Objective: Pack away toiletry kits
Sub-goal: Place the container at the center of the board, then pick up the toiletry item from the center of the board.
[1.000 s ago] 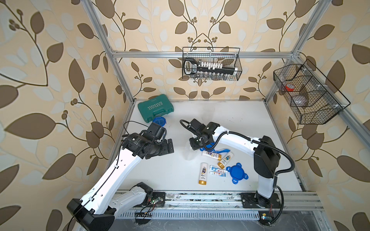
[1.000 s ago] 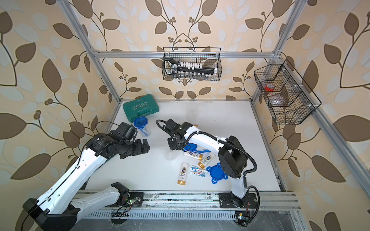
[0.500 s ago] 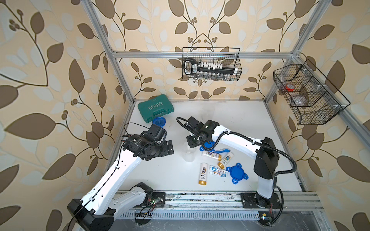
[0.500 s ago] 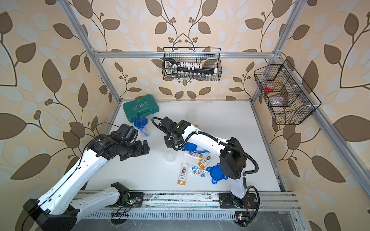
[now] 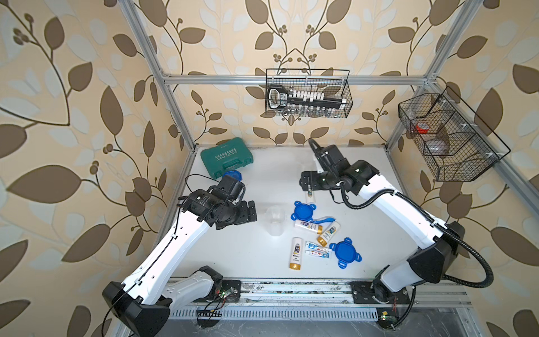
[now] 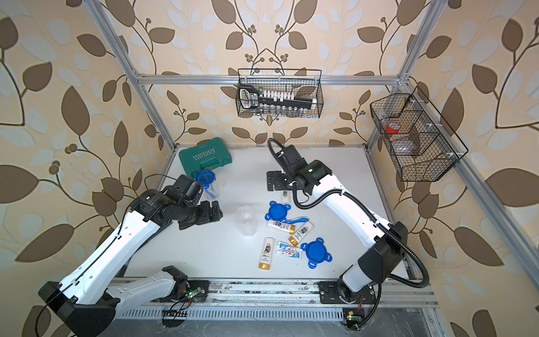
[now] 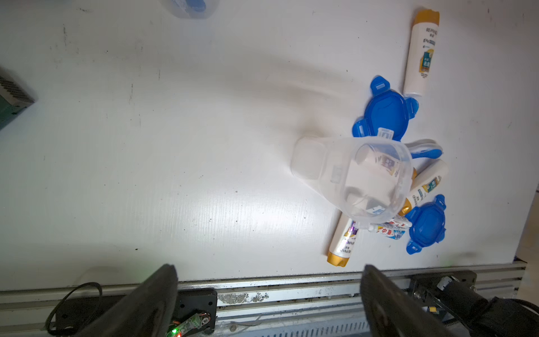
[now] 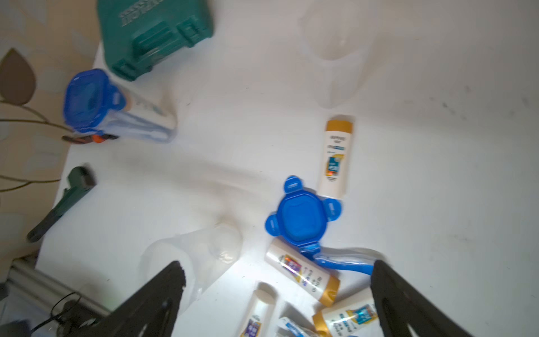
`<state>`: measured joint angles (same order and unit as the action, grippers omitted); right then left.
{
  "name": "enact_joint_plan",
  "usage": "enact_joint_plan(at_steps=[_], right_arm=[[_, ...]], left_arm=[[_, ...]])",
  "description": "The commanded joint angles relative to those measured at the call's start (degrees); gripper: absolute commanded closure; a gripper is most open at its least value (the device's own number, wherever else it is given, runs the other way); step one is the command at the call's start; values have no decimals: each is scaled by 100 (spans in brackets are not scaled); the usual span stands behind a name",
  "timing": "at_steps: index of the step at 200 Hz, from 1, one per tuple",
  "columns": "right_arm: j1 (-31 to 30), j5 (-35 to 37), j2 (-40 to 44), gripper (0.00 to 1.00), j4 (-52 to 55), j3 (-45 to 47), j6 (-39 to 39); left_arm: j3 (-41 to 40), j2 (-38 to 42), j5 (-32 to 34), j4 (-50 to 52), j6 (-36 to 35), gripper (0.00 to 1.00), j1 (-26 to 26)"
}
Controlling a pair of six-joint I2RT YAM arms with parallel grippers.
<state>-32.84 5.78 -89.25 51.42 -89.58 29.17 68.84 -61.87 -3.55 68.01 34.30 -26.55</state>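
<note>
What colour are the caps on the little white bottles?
Gold caps, clearest in the left wrist view.

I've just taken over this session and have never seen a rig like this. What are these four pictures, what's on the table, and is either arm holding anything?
There are two white robot arms mounted at the table's front edge, the left arm and the right arm. Each ends in a pair of jaws.

The two wide pictures come from one camera head overhead. The two close ones come from a camera on each wrist, looking out past that arm's jaws.

On the white table are:
- two clear jars with no lids
- two loose blue lids
- four gold-capped bottles
- toothpaste tubes
- a blue toothbrush
- a lidded jar near the green case

Both pairs of jaws stand wide open and hold nothing.
</note>
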Motion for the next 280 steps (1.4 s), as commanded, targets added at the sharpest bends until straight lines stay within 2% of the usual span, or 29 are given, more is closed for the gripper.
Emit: enact_joint_plan(at_steps=[1, 28, 80, 105, 143, 161, 174, 194, 280], right_arm=[[418, -5, -482, 0, -239, 407, -325], [719, -54, -1166, 0, -651, 469, -457], [722, -139, -2636, 1, -949, -113, -371], [718, -21, -3085, 6, -947, -388, -314], [712, 70, -3351, 16, -1052, -295, -323], [701, 47, -3423, 25, -1071, -196, -320], [709, 31, -3388, 30, -1151, -51, -345], [701, -21, -3401, 33, -1195, 68, -405], [699, -101, -3070, 60, -1766, 1109, -395]], left_arm=[[303, -65, -266, -18, -101, 1, 42], [463, -124, -454, -143, 19, 1, 41], [524, -158, -697, -359, 204, 1, 44], [560, -177, -659, -333, 201, 1, 44], [631, -207, -511, -333, 136, 1, 44], [746, -293, -385, -250, 22, 1, 40], [858, -367, -248, -160, -68, 1, 42], [985, -461, -141, -127, -169, 1, 44], [1084, -627, -68, -160, -209, 1, 53]])
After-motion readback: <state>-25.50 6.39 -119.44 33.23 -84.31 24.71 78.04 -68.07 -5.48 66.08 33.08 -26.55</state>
